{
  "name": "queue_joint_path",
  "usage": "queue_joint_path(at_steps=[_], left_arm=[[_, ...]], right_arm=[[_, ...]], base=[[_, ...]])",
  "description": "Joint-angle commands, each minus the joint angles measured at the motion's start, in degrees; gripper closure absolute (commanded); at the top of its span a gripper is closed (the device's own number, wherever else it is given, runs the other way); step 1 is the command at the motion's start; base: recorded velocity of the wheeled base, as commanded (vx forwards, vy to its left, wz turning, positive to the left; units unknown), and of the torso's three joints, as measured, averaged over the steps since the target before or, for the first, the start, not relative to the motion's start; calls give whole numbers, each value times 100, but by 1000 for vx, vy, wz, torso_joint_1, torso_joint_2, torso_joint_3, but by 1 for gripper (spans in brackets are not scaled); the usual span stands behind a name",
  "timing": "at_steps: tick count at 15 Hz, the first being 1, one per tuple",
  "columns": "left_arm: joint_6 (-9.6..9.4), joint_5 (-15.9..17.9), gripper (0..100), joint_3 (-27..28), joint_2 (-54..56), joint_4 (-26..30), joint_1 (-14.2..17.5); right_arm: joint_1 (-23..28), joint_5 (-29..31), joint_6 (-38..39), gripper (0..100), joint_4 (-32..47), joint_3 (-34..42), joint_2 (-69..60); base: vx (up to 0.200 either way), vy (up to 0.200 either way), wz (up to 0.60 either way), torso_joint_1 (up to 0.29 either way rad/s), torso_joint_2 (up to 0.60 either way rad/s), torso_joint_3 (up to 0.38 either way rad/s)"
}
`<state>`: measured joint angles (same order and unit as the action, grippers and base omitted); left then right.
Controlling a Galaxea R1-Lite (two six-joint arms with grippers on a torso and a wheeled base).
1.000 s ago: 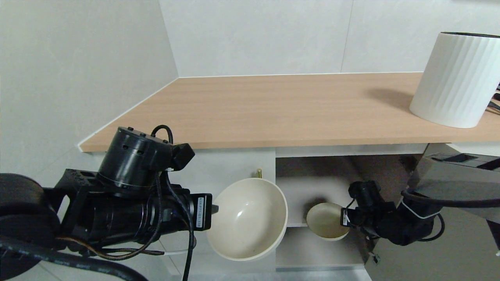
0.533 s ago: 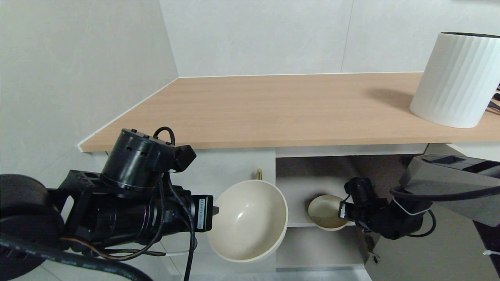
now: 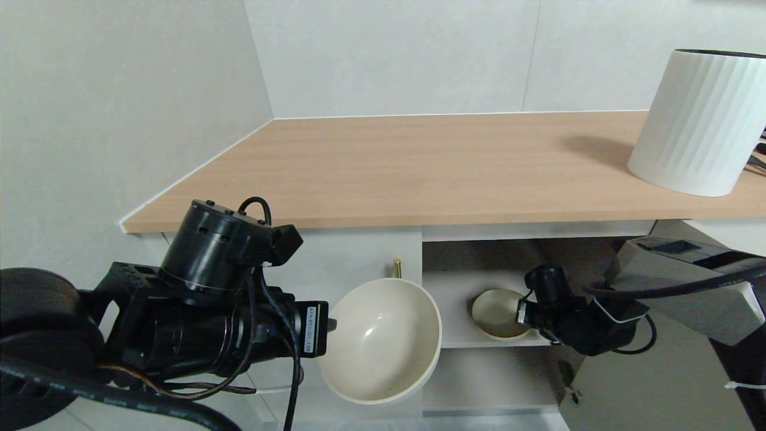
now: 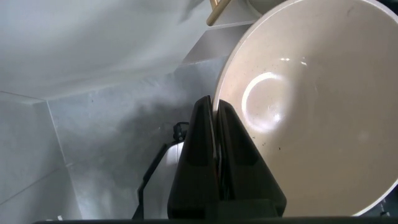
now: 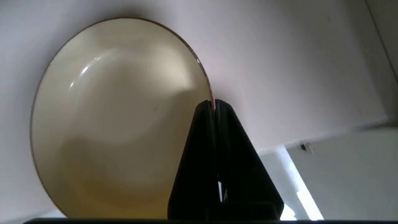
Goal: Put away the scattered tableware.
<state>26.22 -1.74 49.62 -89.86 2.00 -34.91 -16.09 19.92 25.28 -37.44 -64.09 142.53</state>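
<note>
Each of the 2 bowls is pinched by its rim, which I'd guess keeps it steerable edge-first into the cupboard. The left gripper (image 3: 329, 326) is clamped on the large bowl (image 3: 383, 341), hanging below the counter's (image 3: 419, 167) front edge. The right gripper (image 3: 522, 312), closed on the small bowl (image 3: 494, 311), holds it at the open shelf (image 3: 455, 326) under the counter. 1 ribbed white container (image 3: 700, 123) stands on the counter, with pale tiled walls behind.

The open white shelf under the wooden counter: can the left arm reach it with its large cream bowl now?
Probably not yet: the right gripper, shut on a small cream bowl, occupies the open white shelf.
</note>
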Motion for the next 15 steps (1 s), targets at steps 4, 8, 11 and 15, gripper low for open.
queue_joint_path(at_steps=[4, 8, 11, 15], left_arm=[[6, -10, 100, -5, -111, 2, -7], [6, -10, 100, -5, -120, 2, -15], [6, -10, 100, -13, -129, 2, -33], [6, -19, 100, -31, -225, -15, -174]], right_arm=[[-8, 117, 3, 100, 175, -333, 152], [-26, 117, 3, 0, 175, -341, 152], [-26, 117, 12, 0, 175, -315, 108], [-61, 91, 12, 0, 175, 265, -428]], base=[[0, 0, 0, 0, 0, 0], [0, 0, 0, 0, 0, 0], [0, 0, 0, 0, 0, 0], [0, 0, 0, 0, 0, 0]])
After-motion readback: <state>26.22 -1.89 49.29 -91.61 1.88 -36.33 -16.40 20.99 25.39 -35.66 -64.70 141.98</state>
